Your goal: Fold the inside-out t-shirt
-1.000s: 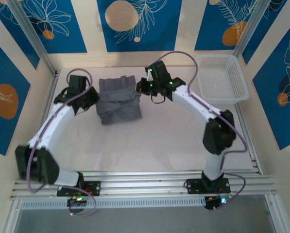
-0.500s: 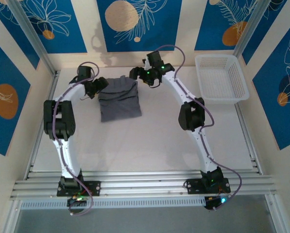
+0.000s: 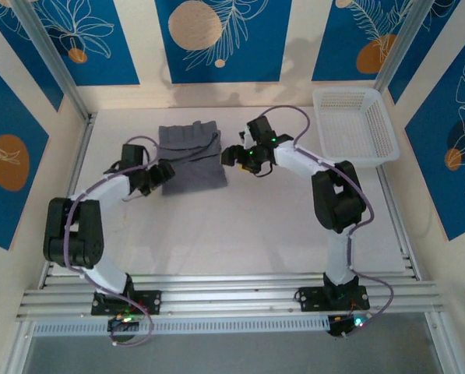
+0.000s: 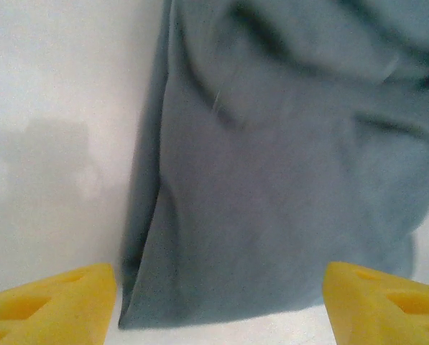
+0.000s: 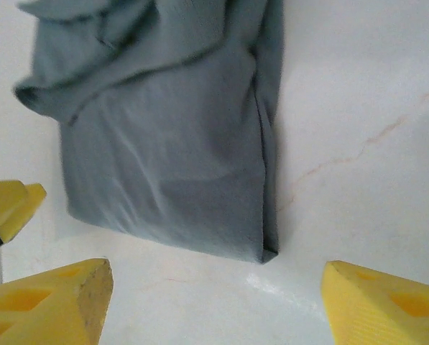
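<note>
Grey t-shirt (image 3: 191,158) lies between left end effector (image 3: 165,172) and right end effector (image 3: 230,154), both spread; overhead adds basket (image 3: 355,125).

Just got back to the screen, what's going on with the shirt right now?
The dark grey t-shirt lies folded into a compact rectangle on the table. The left hand and right hand flank it, one on each side, both open and gripping nothing. The white basket stands apart at the far right.

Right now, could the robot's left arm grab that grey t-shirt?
Probably yes. The left arm's jaws stand open and empty right at the near left corner of the t-shirt, which lies flat on the table. Nothing blocks the way.
</note>
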Tool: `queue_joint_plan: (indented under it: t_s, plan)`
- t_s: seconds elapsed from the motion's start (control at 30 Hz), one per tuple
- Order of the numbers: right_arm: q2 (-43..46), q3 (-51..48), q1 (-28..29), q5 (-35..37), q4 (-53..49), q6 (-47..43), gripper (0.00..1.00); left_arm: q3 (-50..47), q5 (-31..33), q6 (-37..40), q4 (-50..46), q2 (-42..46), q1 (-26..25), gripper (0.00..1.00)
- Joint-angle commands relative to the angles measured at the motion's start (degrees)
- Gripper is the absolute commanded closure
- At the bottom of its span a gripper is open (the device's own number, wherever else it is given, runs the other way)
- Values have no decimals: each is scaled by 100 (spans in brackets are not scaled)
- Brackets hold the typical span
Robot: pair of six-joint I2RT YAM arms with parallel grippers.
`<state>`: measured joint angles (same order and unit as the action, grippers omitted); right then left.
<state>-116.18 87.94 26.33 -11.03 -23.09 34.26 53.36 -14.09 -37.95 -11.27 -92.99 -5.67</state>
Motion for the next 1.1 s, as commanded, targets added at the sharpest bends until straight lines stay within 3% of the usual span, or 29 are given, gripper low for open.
queue_joint_plan:
  t_s: [0.0, 0.13, 0.33, 0.43, 0.53, 0.73, 0.9, 0.97, 1.03, 1.07]
  plan:
    - [-475, -15, 39, -231, 471, 159, 28, -46, -138, -177, 685, -269, -118, 27]
    - [-870, 217, 177, -573, 534, 251, 36, -4, 102, -348, 902, -569, -171, 32]
    - [-1319, 579, 359, -722, 279, 661, 56, -42, -88, -873, 1372, -1077, -179, 51]
    - [-1284, 585, 395, -724, 231, 754, 86, -136, -136, -942, 1416, -1011, -204, 74]
    - [-890, 240, 383, -612, 318, 821, 100, -232, -198, -895, 1189, -689, -248, 100]
    - [1001, -1853, 457, -425, 685, 842, 100, -1477, -424, -1027, 778, 916, -641, 100]
    - [2769, -3970, 891, -42, 578, 1020, 99, -2873, 182, -1688, -133, 2967, -1589, 100]
    - [3380, -4592, 1241, 116, 469, 1199, 85, -3441, 460, -2120, -436, 3908, -1953, 75]
    - [3794, -4834, 1445, 284, 161, 1381, 62, -3742, 547, -2416, -790, 4693, -2124, 48]
    - [4006, -4876, 1475, 296, 42, 1458, 56, -3772, 565, -2468, -1054, 5086, -2163, 41]
